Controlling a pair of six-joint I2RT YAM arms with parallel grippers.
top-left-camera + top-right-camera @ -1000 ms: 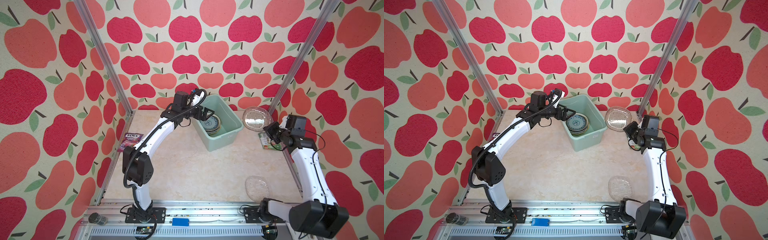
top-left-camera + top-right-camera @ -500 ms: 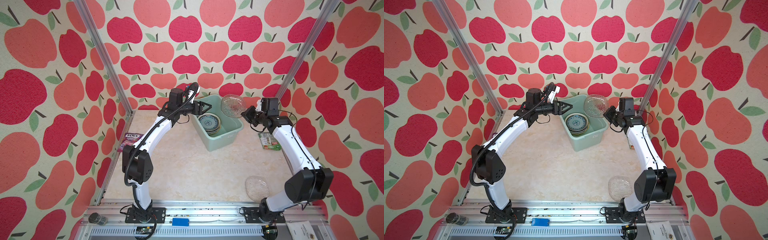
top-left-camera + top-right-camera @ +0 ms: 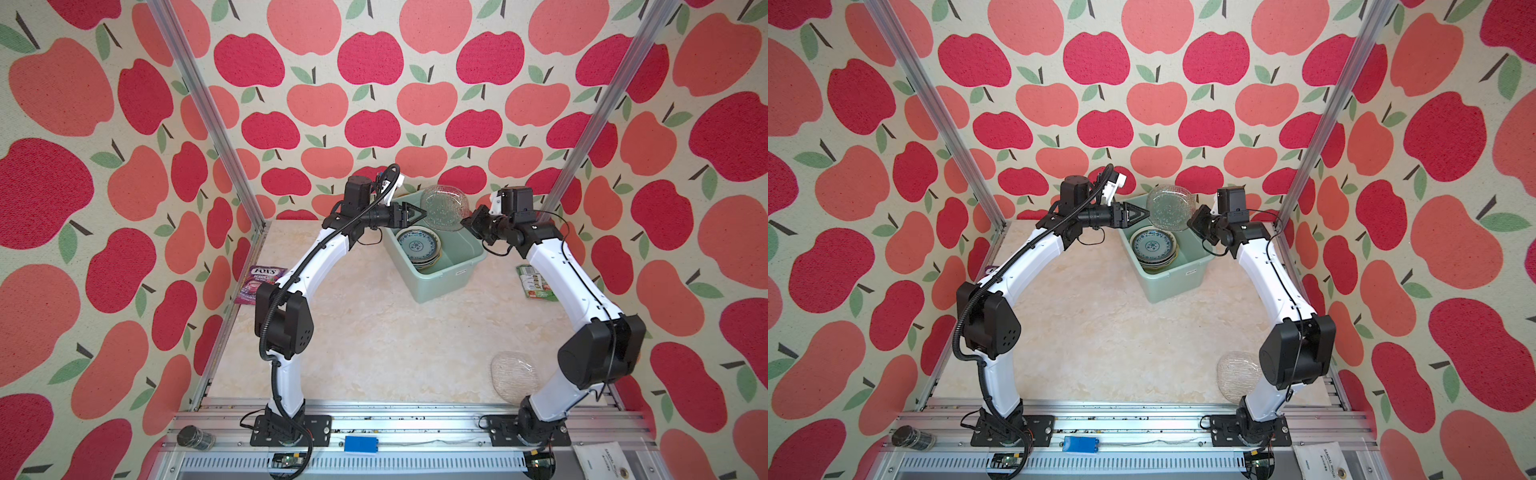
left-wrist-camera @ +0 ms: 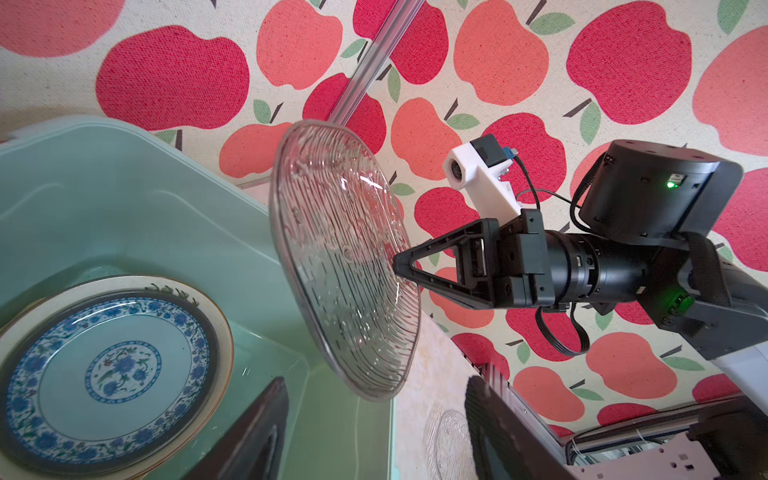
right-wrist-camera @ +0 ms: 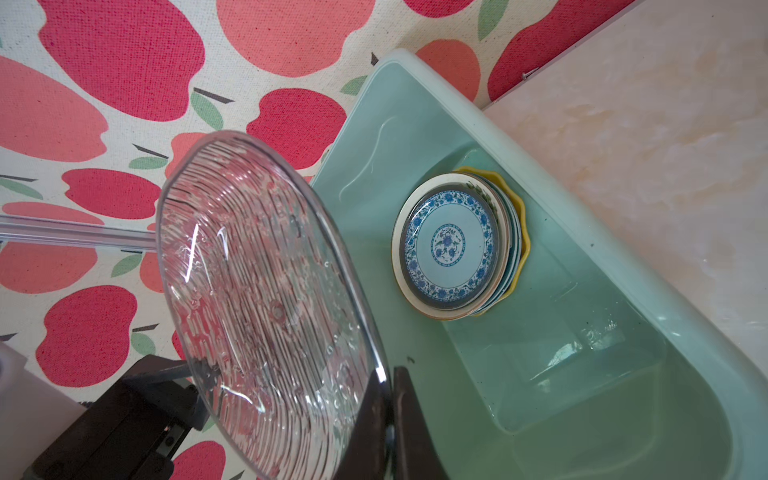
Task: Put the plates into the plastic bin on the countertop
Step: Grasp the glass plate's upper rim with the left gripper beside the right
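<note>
1. Over the plastic bin's [image 3: 440,286] left rim, the left gripper [image 3: 417,213] is empty, jaws apart, pointing right at the plate.
2. The glass plate [image 3: 444,208] hangs on edge above the bin and the stacked plates [image 3: 417,247], just right of that gripper.
3. The right gripper [image 3: 468,222] pinches its right rim.
4. A second ago it hung beyond the bin's right side.
</note>
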